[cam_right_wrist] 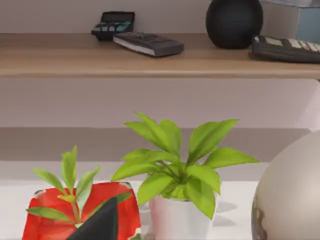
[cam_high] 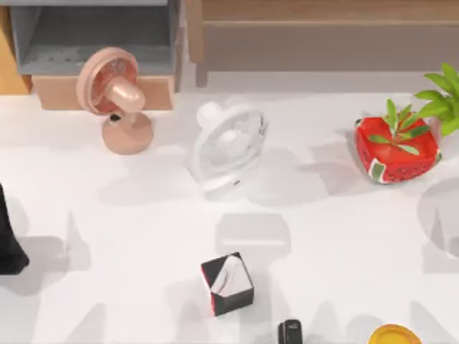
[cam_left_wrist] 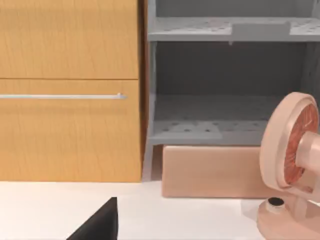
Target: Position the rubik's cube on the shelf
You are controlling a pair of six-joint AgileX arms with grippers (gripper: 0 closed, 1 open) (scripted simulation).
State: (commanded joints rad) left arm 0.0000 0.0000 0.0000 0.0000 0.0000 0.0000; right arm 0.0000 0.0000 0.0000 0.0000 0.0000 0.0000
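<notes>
The rubik's cube is out of view. The shelf (cam_high: 323, 32) is a wide light-brown wooden unit along the table's back right, with a grey-brown panel below its plank. In the right wrist view its plank (cam_right_wrist: 65, 62) runs across at some distance, behind the plants. My left arm (cam_high: 7, 247) is a dark shape at the table's left edge, and a dark part of my left gripper (cam_left_wrist: 97, 226) faces the cabinet. A dark part of my right gripper (cam_right_wrist: 100, 222) sits in front of a red pot.
A pink fan (cam_high: 115, 97) and a white fan (cam_high: 229, 147) stand mid-table. A red watermelon pot (cam_high: 396, 150) and a leafy plant (cam_high: 445, 97) stand right. A black box with a white top (cam_high: 226, 284) lies near the front. A remote (cam_right_wrist: 147, 44) and a black ball (cam_right_wrist: 234, 21) rest on the plank.
</notes>
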